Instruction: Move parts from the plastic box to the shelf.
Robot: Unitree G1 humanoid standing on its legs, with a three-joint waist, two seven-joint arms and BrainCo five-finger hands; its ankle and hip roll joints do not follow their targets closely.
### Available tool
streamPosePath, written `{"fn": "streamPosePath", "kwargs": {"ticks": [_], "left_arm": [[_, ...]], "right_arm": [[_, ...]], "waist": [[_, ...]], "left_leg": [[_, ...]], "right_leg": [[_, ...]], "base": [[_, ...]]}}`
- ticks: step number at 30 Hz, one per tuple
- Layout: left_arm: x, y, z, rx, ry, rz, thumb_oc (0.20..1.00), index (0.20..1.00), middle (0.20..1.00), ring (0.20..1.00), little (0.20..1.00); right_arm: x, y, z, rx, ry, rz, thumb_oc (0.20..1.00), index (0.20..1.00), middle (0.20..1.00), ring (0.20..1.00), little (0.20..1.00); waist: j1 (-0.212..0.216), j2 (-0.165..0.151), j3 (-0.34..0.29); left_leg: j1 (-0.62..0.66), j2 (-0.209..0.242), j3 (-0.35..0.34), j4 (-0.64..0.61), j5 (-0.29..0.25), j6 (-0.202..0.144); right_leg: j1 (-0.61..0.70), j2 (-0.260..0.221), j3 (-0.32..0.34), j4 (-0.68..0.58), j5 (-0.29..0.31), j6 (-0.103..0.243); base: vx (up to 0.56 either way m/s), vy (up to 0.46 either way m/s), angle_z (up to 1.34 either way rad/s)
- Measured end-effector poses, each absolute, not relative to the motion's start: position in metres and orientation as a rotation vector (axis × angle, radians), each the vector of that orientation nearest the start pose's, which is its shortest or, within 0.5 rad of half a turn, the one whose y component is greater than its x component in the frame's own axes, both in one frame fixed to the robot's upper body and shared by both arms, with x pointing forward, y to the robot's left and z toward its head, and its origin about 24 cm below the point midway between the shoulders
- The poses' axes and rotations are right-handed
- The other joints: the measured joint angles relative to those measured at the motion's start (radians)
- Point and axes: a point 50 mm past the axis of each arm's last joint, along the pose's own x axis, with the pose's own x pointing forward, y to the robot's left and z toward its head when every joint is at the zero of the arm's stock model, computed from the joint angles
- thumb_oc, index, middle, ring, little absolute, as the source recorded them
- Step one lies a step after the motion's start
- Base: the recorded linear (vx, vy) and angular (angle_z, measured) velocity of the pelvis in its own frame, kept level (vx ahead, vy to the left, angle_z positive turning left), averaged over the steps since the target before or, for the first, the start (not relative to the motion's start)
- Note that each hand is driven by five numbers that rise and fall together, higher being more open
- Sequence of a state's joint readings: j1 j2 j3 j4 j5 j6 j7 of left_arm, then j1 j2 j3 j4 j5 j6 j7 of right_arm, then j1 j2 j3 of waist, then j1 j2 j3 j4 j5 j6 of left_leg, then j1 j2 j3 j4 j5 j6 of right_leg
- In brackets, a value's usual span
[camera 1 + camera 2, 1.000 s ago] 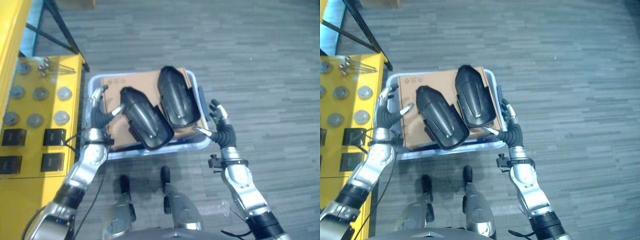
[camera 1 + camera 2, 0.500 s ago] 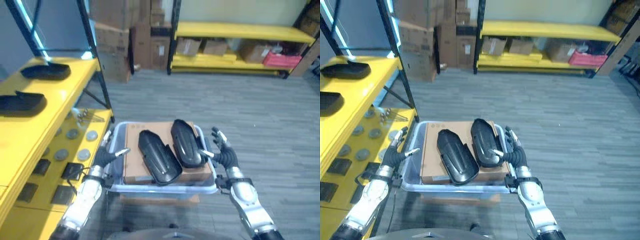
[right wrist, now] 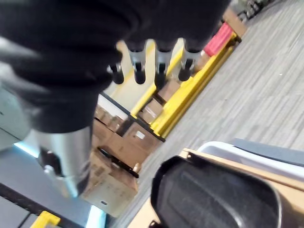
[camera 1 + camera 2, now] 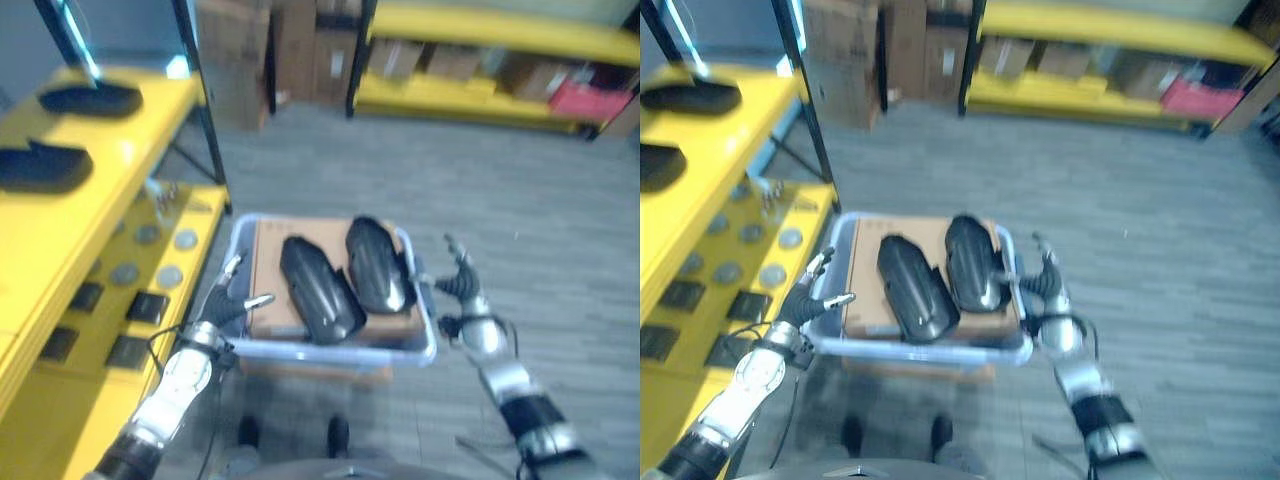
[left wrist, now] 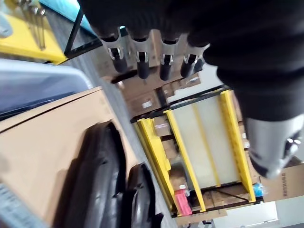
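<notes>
Both hands are open and hold nothing: the left hand [image 4: 228, 303] and right hand [image 4: 462, 288] flank the plastic box [image 4: 418, 348], probably to take out the black parts. Two black parts [image 4: 320, 290] lie inside on cardboard [image 4: 265, 265]; the yellow shelf [image 4: 95, 200] stands left.

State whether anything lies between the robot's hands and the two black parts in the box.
Nothing visible does. The left hand and right hand hover open beside the box; the two black parts lie uncovered on cardboard inside.
</notes>
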State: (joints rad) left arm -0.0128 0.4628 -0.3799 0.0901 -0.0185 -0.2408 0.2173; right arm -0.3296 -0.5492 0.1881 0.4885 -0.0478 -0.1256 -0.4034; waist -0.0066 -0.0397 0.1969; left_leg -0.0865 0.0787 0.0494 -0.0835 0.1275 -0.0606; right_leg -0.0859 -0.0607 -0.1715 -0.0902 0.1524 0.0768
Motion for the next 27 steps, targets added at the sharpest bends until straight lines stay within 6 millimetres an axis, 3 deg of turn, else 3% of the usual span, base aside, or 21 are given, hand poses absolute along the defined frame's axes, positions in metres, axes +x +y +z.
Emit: {"fn": "streamPosePath", "kwargs": {"ticks": [7, 8, 13, 18, 21, 23, 24, 25, 27], "left_arm": [[0.249, 0.160, 0.033, 0.455, -0.135, -0.127, 1.000, 1.000, 1.000, 1.000, 1.000], [0.254, 0.163, 0.037, 0.528, -0.173, -0.068, 1.000, 1.000, 1.000, 1.000, 1.000], [0.267, 0.162, 0.051, 0.574, -0.254, 0.002, 1.000, 1.000, 1.000, 1.000, 1.000], [0.272, 0.163, 0.059, 0.566, -0.289, 0.044, 1.000, 1.000, 1.000, 1.000, 1.000], [0.273, 0.161, 0.060, 0.556, -0.294, 0.046, 1.000, 1.000, 1.000, 1.000, 1.000], [0.273, 0.160, 0.058, 0.550, -0.286, 0.044, 1.000, 1.000, 1.000, 1.000, 1.000], [0.273, 0.159, 0.058, 0.547, -0.286, 0.041, 1.000, 1.000, 1.000, 1.000, 1.000], [0.273, 0.157, 0.057, 0.547, -0.284, 0.031, 1.000, 1.000, 1.000, 1.000, 1.000], [0.274, 0.153, 0.058, 0.534, -0.285, 0.018, 1.000, 1.000, 1.000, 1.000, 1.000]], "right_arm": [[0.333, -0.265, 0.069, -0.718, -0.006, -0.399, 1.000, 1.000, 1.000, 1.000, 1.000], [0.339, -0.268, 0.078, -0.727, -0.026, -0.441, 1.000, 1.000, 1.000, 1.000, 1.000], [0.355, -0.280, 0.094, -0.768, 0.000, -0.514, 1.000, 1.000, 1.000, 1.000, 1.000], [0.364, -0.279, 0.109, -0.764, -0.023, -0.541, 1.000, 1.000, 1.000, 1.000, 1.000], [0.371, -0.290, 0.123, -0.808, -0.007, -0.581, 1.000, 1.000, 1.000, 1.000, 1.000], [0.371, -0.294, 0.122, -0.817, 0.025, -0.578, 1.000, 1.000, 1.000, 1.000, 1.000], [0.371, -0.296, 0.121, -0.825, 0.043, -0.575, 0.366, 0.366, 0.366, 0.366, 0.366], [0.370, -0.300, 0.120, -0.818, 0.068, -0.567, 0.200, 0.200, 0.200, 0.200, 0.200], [0.372, -0.303, 0.121, -0.810, 0.109, -0.545, 0.200, 0.200, 0.200, 0.200, 0.200]], "waist": [[0.022, 0.021, 0.067], [0.032, 0.029, 0.113], [0.036, 0.048, 0.169], [0.046, 0.069, 0.186], [0.050, 0.077, 0.190], [0.054, 0.078, 0.191], [0.056, 0.079, 0.191], [0.058, 0.079, 0.191], [0.058, 0.079, 0.191]], "left_leg": [[-0.094, 0.004, -0.002, -0.003, 0.019, -0.002], [-0.131, 0.008, -0.002, -0.002, 0.034, 0.000], [-0.177, 0.009, -0.021, 0.003, 0.059, -0.004], [-0.181, 0.009, -0.023, 0.003, 0.056, -0.006], [-0.214, 0.009, -0.024, 0.003, 0.060, -0.007], [-0.217, 0.009, -0.026, 0.003, 0.060, -0.007], [-0.217, 0.009, -0.026, 0.003, 0.060, -0.007], [-0.219, 0.009, -0.027, 0.003, 0.060, -0.008], [-0.220, 0.008, -0.029, 0.003, 0.060, -0.008]], "right_leg": [[-0.094, 0.005, -0.002, -0.001, 0.015, -0.014], [-0.129, 0.009, -0.004, 0.000, 0.031, -0.012], [-0.163, 0.012, -0.025, 0.006, 0.045, -0.030], [-0.166, 0.012, -0.031, 0.006, 0.039, -0.025], [-0.199, 0.012, -0.031, 0.006, 0.038, -0.023], [-0.202, 0.012, -0.031, 0.006, 0.040, -0.026], [-0.202, 0.012, -0.031, 0.006, 0.040, -0.026], [-0.202, 0.012, -0.032, 0.006, 0.039, -0.024], [-0.202, 0.011, -0.034, 0.006, 0.036, -0.020]], "base": [[-0.08, -0.030, 0.00], [-0.08, -0.025, 0.05], [-0.06, -0.022, 0.10], [-0.02, -0.004, 0.03], [0.00, 0.000, 0.00], [0.00, 0.000, 0.00], [0.00, 0.000, 0.00], [0.00, 0.000, 0.00], [0.04, 0.003, 0.03]]}}
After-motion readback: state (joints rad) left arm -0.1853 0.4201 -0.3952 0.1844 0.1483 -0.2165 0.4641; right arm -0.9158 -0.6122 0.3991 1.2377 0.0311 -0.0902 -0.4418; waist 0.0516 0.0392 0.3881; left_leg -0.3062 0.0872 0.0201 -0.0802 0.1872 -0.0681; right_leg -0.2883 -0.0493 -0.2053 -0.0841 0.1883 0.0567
